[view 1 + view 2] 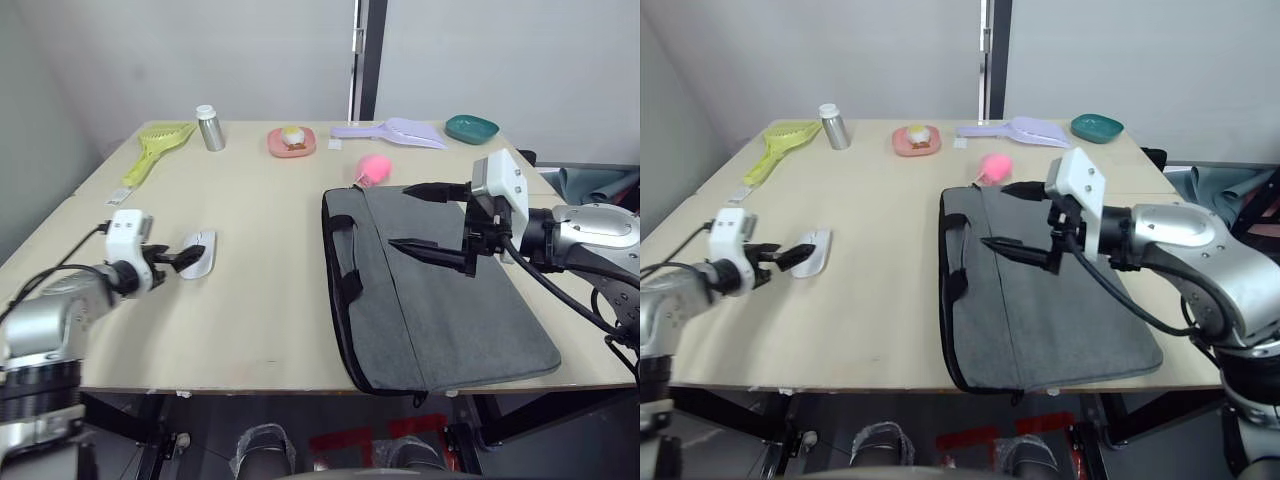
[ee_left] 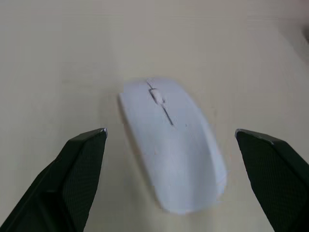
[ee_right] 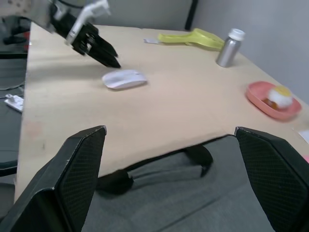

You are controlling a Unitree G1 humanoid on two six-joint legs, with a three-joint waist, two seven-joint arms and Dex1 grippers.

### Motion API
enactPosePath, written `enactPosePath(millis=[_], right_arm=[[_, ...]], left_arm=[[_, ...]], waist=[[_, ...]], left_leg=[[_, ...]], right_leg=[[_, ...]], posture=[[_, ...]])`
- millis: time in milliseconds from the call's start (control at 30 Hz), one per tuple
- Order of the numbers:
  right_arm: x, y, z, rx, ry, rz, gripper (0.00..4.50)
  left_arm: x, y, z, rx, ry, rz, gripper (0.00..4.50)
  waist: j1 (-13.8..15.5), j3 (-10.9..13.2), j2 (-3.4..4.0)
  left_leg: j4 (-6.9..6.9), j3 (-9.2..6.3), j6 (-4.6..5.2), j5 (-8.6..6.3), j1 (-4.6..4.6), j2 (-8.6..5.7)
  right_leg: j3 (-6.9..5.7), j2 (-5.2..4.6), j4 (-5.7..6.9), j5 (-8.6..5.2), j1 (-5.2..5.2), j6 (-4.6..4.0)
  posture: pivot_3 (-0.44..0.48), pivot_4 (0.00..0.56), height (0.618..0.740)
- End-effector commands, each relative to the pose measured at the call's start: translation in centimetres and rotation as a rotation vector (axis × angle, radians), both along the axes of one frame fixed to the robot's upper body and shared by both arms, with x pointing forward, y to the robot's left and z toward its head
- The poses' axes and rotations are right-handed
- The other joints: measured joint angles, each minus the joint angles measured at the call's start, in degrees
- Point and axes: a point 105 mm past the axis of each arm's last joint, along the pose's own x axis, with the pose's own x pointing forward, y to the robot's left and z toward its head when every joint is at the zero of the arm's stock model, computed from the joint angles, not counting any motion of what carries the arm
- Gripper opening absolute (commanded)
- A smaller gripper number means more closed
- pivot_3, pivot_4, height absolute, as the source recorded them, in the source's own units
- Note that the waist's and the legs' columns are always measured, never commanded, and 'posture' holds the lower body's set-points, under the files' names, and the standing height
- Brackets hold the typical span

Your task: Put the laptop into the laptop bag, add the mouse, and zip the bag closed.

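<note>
Room: a wide light wood table [image 1: 270, 300] stands by a grey wall.
Left pincer: the left pincer [image 1: 190, 256] is low over the table near the left edge. Its two black fingers are spread wide and hold nothing. The tips are still above and short of the mouse.
Mouse: the white mouse [image 1: 198, 252] lies flat on the table, toward the left edge, well apart from the bag.
Right pincer: the right pincer [image 1: 425, 220] hangs above the bag. It is wide open and holds nothing.
Laptop bag: the grey laptop bag [image 1: 430, 295] lies flat by the front right corner of the table. Its black handles [image 1: 345, 262] face the mouse.
Laptop: I cannot see the laptop. It may be inside the bag, but I cannot tell.
Far edge: a yellow scoop [image 1: 155, 148], a silver bottle [image 1: 209, 128], a pink dish [image 1: 291, 142], a purple scoop [image 1: 395, 131], a green bowl [image 1: 471, 128]. A pink toy [image 1: 374, 168] touches the bag's far end.
Done: maybe the laptop step.
Left: grab the mouse, put it in the bag, then zip it shut.
</note>
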Motion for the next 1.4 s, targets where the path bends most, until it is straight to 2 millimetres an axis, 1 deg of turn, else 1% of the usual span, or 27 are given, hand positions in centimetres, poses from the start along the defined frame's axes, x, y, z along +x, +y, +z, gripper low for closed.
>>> enactPosePath(millis=[33, 133, 200, 267, 367, 500, 567, 700, 767, 900, 933, 1067, 1167, 1333, 1400], right_arm=[[-0.9, 0.9, 0.8, -0.001, -0.045, 0.053, 4.48], [-0.9, 1.1, 0.7, -0.005, -0.045, 0.056, 4.48], [-1.0, 1.0, 0.4, -0.012, -0.045, 0.052, 4.48], [-1.1, 0.9, 0.3, -0.017, -0.048, 0.047, 4.48], [-1.2, 0.8, 0.6, -0.005, -0.056, 0.039, 4.48], [-1.5, 0.8, 0.7, -0.010, -0.065, 0.034, 4.48], [-1.9, 0.9, 0.7, -0.013, -0.068, 0.038, 4.48], [-2.1, 1.1, 0.8, -0.014, -0.070, 0.038, 4.48], [-2.1, 1.0, 0.9, -0.017, -0.076, 0.029, 4.48], [-2.2, 1.0, 1.2, -0.018, -0.086, 0.026, 4.48], [-2.2, 1.0, 1.3, -0.019, -0.087, 0.025, 4.48], [-2.3, 0.8, 1.4, -0.024, -0.091, 0.012, 4.48], [-2.4, 0.7, 1.4, -0.024, -0.092, 0.004, 4.48], [-2.5, 0.7, 1.4, -0.022, -0.092, -0.004, 4.48], [-2.5, 0.6, 1.4, -0.025, -0.092, -0.006, 4.50]], left_arm=[[0.2, -0.8, 1.7, 0.073, -0.042, 0.062, 4.50], [0.3, -0.2, 1.5, 0.112, -0.040, 0.177, 4.50], [0.5, -0.7, 1.4, 0.129, -0.039, 0.242, 4.50], [0.8, -1.3, 1.1, 0.120, -0.036, 0.274, 4.50], [0.9, -0.8, 0.4, 0.112, -0.010, 0.347, 4.50], [1.4, -0.3, -0.1, 0.127, 0.000, 0.384, 4.50], [1.9, -0.3, -0.4, 0.117, 0.005, 0.376, 4.50], [2.7, -0.5, -1.5, 0.108, 0.036, 0.354, 4.50], [3.1, -0.9, -2.6, 0.104, 0.064, 0.329, 4.50], [3.9, -1.7, -3.2, 0.093, 0.070, 0.282, 4.50], [4.0, -1.8, -3.3, 0.092, 0.070, 0.275, 4.50], [3.7, -1.5, -5.2, 0.115, 0.128, 0.285, 4.50], [3.7, -1.6, -5.3, 0.122, 0.126, 0.276, 4.50], [3.9, -1.4, -5.4, 0.137, 0.117, 0.274, 4.50], [4.1, -1.4, -4.9, 0.122, 0.090, 0.271, 3.98]], waist=[[-0.02, 0.00, 0.00], [-0.08, 0.00, 0.00], [-0.10, 0.00, 0.00], [-0.07, 0.00, 0.00], [-0.05, 0.00, 0.00], [-0.17, 0.00, 0.00], [-0.07, 0.00, 0.00], [-0.03, 0.00, 0.00], [-0.03, 0.00, 0.00], [-0.10, -0.01, 0.02], [-0.07, -0.03, 0.07], [0.28, -0.10, 0.20], [0.15, -0.11, 0.22], [0.12, -0.15, 0.30], [0.13, -0.15, 0.32]], left_leg=[[0.00, -0.04, 0.00, 0.00, -0.01, 0.02], [0.01, -0.03, -0.01, 0.00, 0.04, 0.02], [0.04, -0.03, 0.00, 0.00, 0.06, 0.01], [0.10, -0.05, 0.00, 0.00, 0.06, 0.00], [0.13, -0.07, 0.00, 0.00, 0.05, -0.01], [0.09, -0.07, 0.00, 0.00, 0.04, 0.00], [0.07, -0.08, 0.00, 0.00, 0.04, 0.00], [0.07, -0.07, 0.00, 0.00, 0.04, -0.03], [0.07, -0.07, 0.00, 0.00, 0.05, -0.03], [0.04, -0.06, -0.01, 0.00, 0.04, -0.03], [0.00, -0.07, -0.01, 0.00, 0.07, -0.03], [-0.04, -0.08, -0.01, 0.00, 0.14, -0.04], [-0.09, -0.05, -0.01, -0.01, 0.38, -0.07], [-0.37, -0.06, -0.01, -0.01, 0.41, -0.09], [-0.42, -0.06, -0.02, -0.01, 0.41, -0.09]], right_leg=[[-0.03, 0.02, 0.01, 0.00, 0.00, 0.00], [-0.01, 0.02, 0.04, -0.01, 0.02, 0.01], [0.01, 0.01, 0.04, 0.00, 0.05, 0.01], [0.00, 0.00, 0.06, 0.00, 0.08, 0.01], [-0.01, 0.00, 0.05, 0.00, 0.11, 0.01], [-0.02, 0.01, 0.01, -0.01, 0.09, 0.03], [-0.04, 0.01, 0.00, -0.01, 0.08, 0.04], [-0.01, 0.00, -0.04, -0.01, 0.09, 0.04], [-0.01, -0.01, -0.04, -0.01, 0.10, 0.04], [0.00, 0.00, -0.04, -0.02, 0.08, 0.05], [-0.01, 0.00, -0.05, -0.02, 0.09, 0.06], [-0.01, -0.01, -0.03, -0.03, 0.13, 0.08], [0.03, -0.02, -0.03, -0.06, 0.29, 0.14], [0.00, -0.02, -0.03, -0.08, 0.26, 0.21], [-0.01, -0.02, -0.04, -0.09, 0.25, 0.24]], posture=[[0.000, 0.150, 0.740], [0.000, 0.150, 0.740], [0.000, 0.150, 0.740], [0.000, 0.150, 0.740], [0.000, 0.150, 0.740], [0.000, 0.150, 0.740], [0.000, 0.150, 0.740], [0.000, 0.150, 0.740], [0.000, 0.150, 0.740], [0.000, 0.150, 0.740], [0.000, 0.150, 0.740], [0.000, 0.150, 0.740], [0.000, 0.150, 0.740], [0.000, 0.150, 0.740], [0.000, 0.150, 0.740]])
